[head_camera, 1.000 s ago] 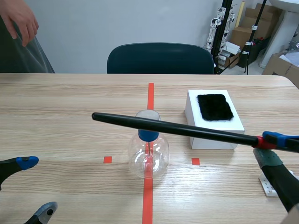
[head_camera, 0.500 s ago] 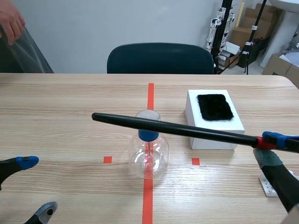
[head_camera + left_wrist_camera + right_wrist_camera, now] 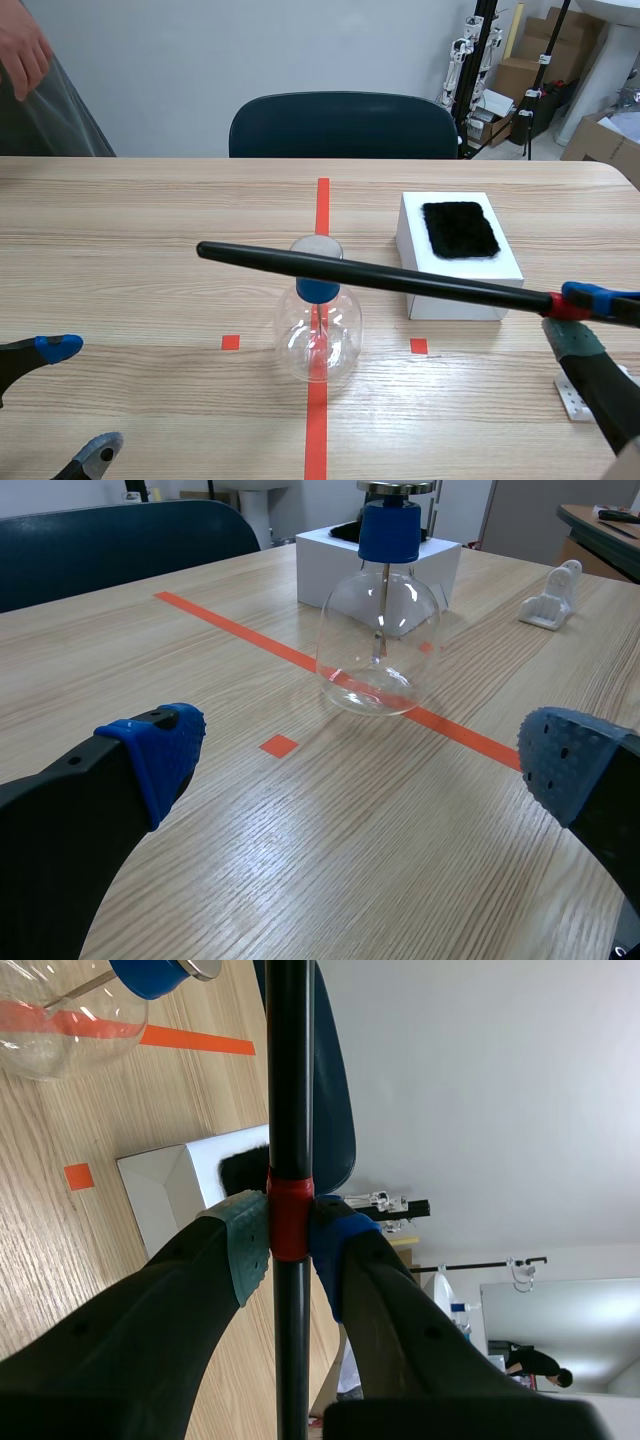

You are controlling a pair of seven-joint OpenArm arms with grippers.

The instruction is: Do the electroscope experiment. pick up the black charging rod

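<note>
From my console, the robot's fingers [image 3: 60, 860] are thick, black and smoothly curved. My left gripper [image 3: 360, 765] carries 1 blue and 1 grey dotted pad [image 3: 155, 750]. My right gripper [image 3: 290, 1245] has 1 grey-green pad [image 3: 248, 1245] and 1 blue pad [image 3: 335, 1255].

Front view across table [image 3: 150, 220], wrist views close, sharing flask [image 3: 378, 640]

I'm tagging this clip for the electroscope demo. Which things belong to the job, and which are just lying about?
Job: black charging rod, clamped in the right gripper; glass electroscope flask; black fur pad on the white box, probably for charging the rod.
Lying about: small white bracket; dark chair.
</note>
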